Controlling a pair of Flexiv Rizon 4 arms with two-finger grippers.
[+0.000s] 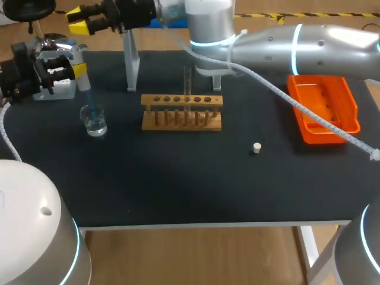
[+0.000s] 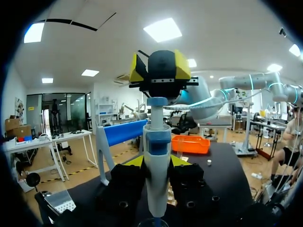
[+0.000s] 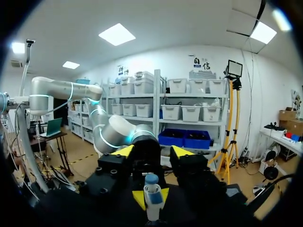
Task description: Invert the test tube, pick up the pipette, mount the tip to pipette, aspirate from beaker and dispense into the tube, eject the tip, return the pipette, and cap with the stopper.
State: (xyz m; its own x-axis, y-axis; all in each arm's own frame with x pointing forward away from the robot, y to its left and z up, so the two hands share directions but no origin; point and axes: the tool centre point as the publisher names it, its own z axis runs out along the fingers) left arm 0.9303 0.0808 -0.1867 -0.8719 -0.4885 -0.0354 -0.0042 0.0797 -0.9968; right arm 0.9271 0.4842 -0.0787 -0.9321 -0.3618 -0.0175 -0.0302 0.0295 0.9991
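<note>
My left gripper [image 1: 72, 70] [image 2: 156, 163] is shut on the white and blue pipette [image 1: 79, 66] [image 2: 157, 156], holding it upright at the table's far left. Its blue tip [image 1: 89, 102] reaches down into the glass beaker [image 1: 95, 121] of clear liquid. My right arm reaches across from the right. Its gripper [image 1: 80, 21] [image 3: 153, 152] [image 2: 161, 71] stands open just above the pipette's top button [image 3: 151, 179], yellow tips apart. A glass test tube [image 1: 187, 89] stands upright in the wooden rack [image 1: 181, 113]. The small white stopper [image 1: 256, 148] lies on the mat right of the rack.
An orange tray [image 1: 325, 110] sits at the far right under my right arm. A grey pipette stand [image 1: 131, 65] rises behind the rack's left end. The black mat [image 1: 178, 178] covers the table up to its front edge.
</note>
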